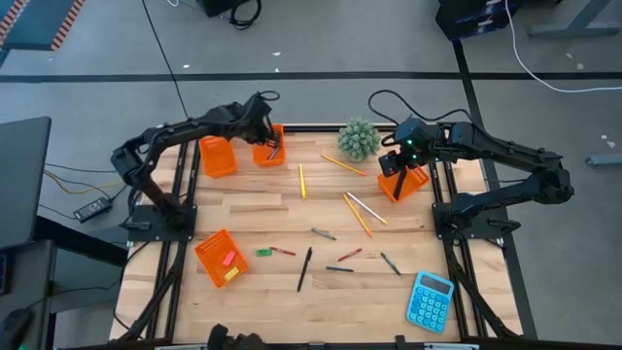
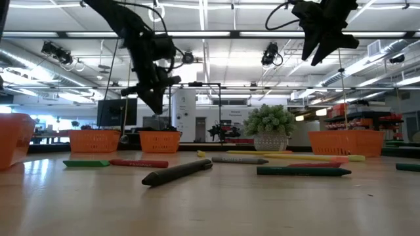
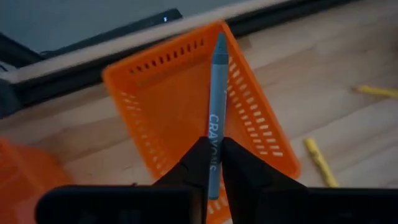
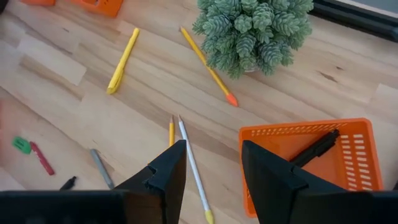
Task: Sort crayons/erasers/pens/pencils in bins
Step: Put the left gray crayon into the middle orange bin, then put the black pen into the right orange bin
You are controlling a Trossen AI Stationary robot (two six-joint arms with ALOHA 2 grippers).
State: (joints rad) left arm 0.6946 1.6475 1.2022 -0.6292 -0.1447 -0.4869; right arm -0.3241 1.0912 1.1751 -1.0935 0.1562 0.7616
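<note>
**Operator:** State the current position.

**Technician:** The left gripper [image 3: 213, 167] hangs above a far bin [image 3: 186, 106] at the back edge of the tabletop [image 1: 292, 209]. Its fingers [image 3: 193, 165] pinch a grey crayon [image 3: 216, 106], which points out over the bin's open interior.

**Operator:** Recommended procedure for the drop?

**Technician:** In my judgement, centre the crayon over the bin floor, clear of the mesh wall. Lower before parting the fingers, so the crayon cannot bounce out or catch on the rim.

**Operator:** And the right arm?

**Technician:** The right gripper [image 4: 213, 171] waits with fingers spread and empty above the tabletop, beside another bin [image 4: 351, 165] holding 1 black pen [image 4: 317, 149]. Pencils [image 4: 122, 61], pens and crayons remain loose on the tabletop.
</note>
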